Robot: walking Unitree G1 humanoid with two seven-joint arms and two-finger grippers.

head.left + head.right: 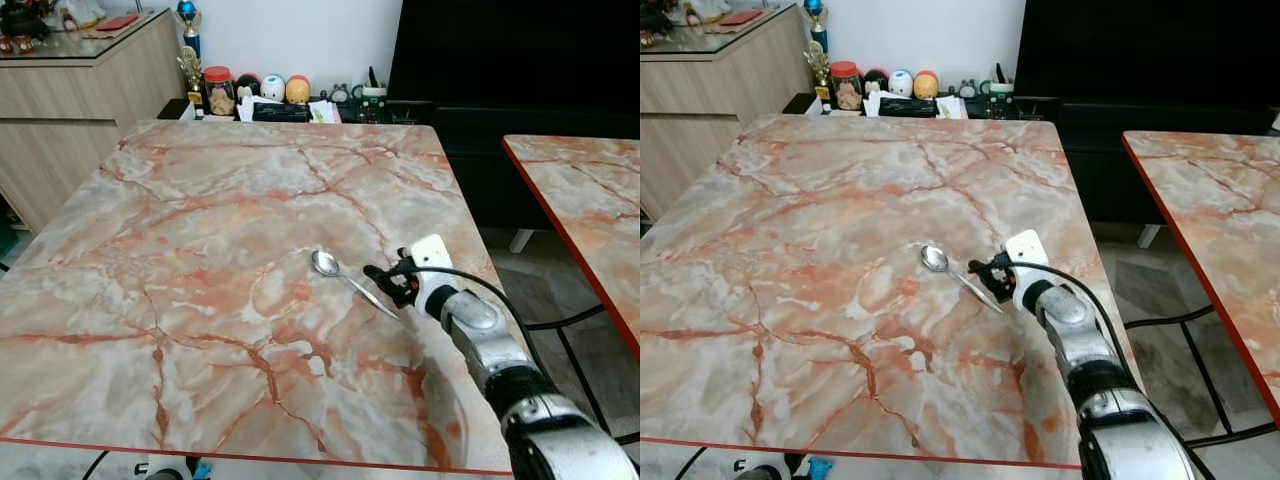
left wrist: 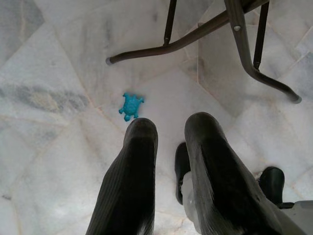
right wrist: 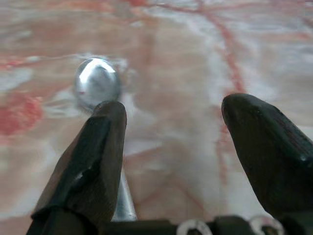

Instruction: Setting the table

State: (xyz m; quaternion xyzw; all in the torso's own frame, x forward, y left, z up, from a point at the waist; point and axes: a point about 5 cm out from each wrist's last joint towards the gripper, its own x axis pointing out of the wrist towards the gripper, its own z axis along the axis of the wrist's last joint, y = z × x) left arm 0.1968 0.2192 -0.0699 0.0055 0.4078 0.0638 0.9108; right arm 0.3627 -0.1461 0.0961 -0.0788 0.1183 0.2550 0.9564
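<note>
A large square table (image 1: pixel 180 250) with a pink-and-cream marble top and a thin red edge takes up most of the head views. A second table (image 1: pixel 590 200) of the same marble stands apart to the robot's right, with dark metal legs on the floor between the two. Beyond the far edge of the large table, a wooden sideboard (image 1: pixel 70 90) sits to the left, and a low shelf holds a row of small items, among them a red-lidded jar (image 1: pixel 218 90) and a gold trophy (image 1: pixel 189 68).

On the large table, right of centre, lies a metal spoon (image 1: pixel 345 277), bowl pointing away from the robot and handle running back toward the right gripper (image 1: pixel 393 283). That gripper sits low over the handle end, its fingers spread apart; in its wrist view one finger (image 3: pixel 93 161) covers part of the handle.

The left gripper (image 2: pixel 171 147) hangs over a pale marble floor (image 2: pixel 54 147), fingers slightly apart and empty, near a small blue turtle toy (image 2: pixel 130 105).
</note>
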